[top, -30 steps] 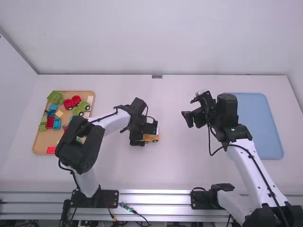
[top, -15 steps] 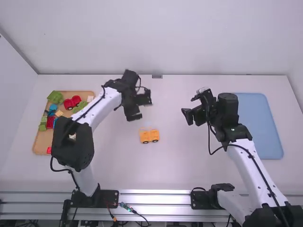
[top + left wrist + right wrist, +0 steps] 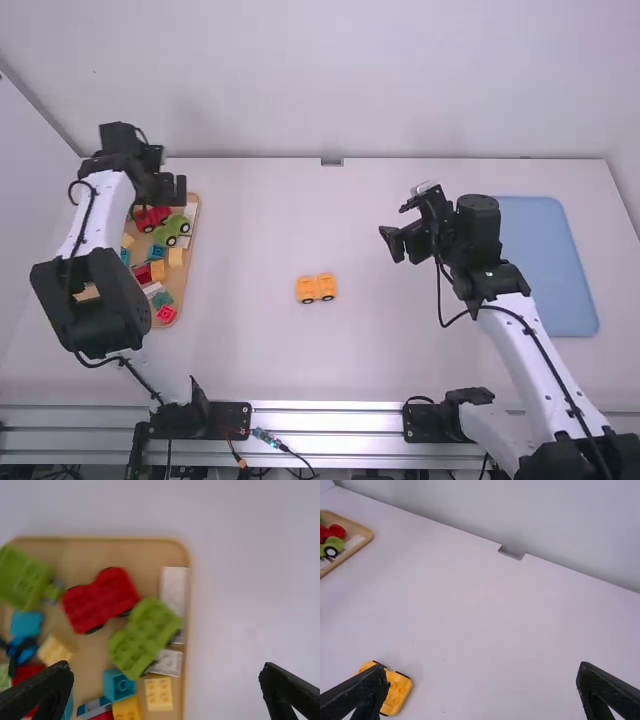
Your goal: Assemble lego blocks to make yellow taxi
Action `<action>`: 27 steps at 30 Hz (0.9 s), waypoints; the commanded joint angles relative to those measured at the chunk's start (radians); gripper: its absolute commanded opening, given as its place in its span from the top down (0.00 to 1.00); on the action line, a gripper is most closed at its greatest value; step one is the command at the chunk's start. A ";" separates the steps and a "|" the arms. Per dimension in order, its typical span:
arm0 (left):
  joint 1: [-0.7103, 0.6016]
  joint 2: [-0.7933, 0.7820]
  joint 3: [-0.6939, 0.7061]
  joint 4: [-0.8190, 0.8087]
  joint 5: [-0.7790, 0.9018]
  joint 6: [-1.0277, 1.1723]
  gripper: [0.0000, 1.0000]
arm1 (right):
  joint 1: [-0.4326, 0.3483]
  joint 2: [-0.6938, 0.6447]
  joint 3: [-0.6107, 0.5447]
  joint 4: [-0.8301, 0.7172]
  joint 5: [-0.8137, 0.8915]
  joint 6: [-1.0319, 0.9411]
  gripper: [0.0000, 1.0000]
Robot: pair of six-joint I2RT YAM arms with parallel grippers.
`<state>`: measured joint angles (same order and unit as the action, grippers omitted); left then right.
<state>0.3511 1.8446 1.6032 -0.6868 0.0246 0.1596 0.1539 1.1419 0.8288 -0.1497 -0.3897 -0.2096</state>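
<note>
Now left gripper (image 3: 173, 188) by wooden tray (image 3: 187, 275), farther from yellow car (image 3: 316, 288).

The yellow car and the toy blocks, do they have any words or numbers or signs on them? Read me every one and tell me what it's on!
Yellow car: none that I can read.
Red car and green car: none that I can read.
White blocks: none that I can read.
</note>
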 commanded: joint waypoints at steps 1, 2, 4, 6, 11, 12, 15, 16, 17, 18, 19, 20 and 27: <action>0.065 -0.002 -0.031 0.024 0.000 -0.242 0.01 | 0.002 -0.013 0.036 0.005 -0.002 0.003 0.01; 0.091 -0.002 -0.048 0.044 0.000 -0.287 0.01 | 0.002 -0.013 0.036 0.005 -0.003 0.003 0.01; 0.115 -0.002 -0.064 0.063 0.002 -0.339 0.01 | 0.003 -0.013 0.036 0.005 -0.002 0.003 0.01; 0.146 -0.002 -0.100 0.086 0.014 -0.416 0.01 | 0.005 -0.013 0.036 0.005 -0.003 0.004 0.01; 0.171 -0.002 -0.153 0.094 0.035 -0.435 0.01 | -0.011 -0.013 0.036 0.016 0.025 0.058 0.01; 0.172 -0.001 -0.161 0.103 0.029 -0.437 0.01 | -0.011 -0.013 0.036 0.014 0.039 0.065 0.01; 0.165 0.000 -0.174 0.128 -0.055 -0.518 0.01 | -0.008 -0.013 0.036 0.010 0.056 0.075 0.01; 0.165 0.001 -0.174 0.128 -0.072 -0.536 0.01 | -0.007 -0.013 0.036 0.008 0.053 0.074 0.01; 0.166 0.001 -0.174 0.127 -0.075 -0.541 0.01 | -0.008 -0.013 0.035 0.007 0.053 0.071 0.01; 0.167 0.001 -0.172 0.125 -0.074 -0.540 0.01 | -0.009 -0.013 0.035 0.007 0.054 0.071 0.01; 0.167 0.001 -0.168 0.119 -0.079 -0.540 0.01 | -0.009 -0.013 0.035 0.005 0.054 0.076 0.01; 0.167 0.006 -0.163 0.120 -0.089 -0.541 0.01 | -0.009 -0.013 0.035 0.004 0.054 0.074 0.01; 0.167 0.111 -0.064 0.060 -0.113 -0.540 0.01 | -0.009 -0.013 0.035 -0.013 0.054 0.071 0.01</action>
<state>0.5201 1.9144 1.5120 -0.6201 -0.0689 -0.3771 0.1455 1.1419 0.8310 -0.1604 -0.3370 -0.1379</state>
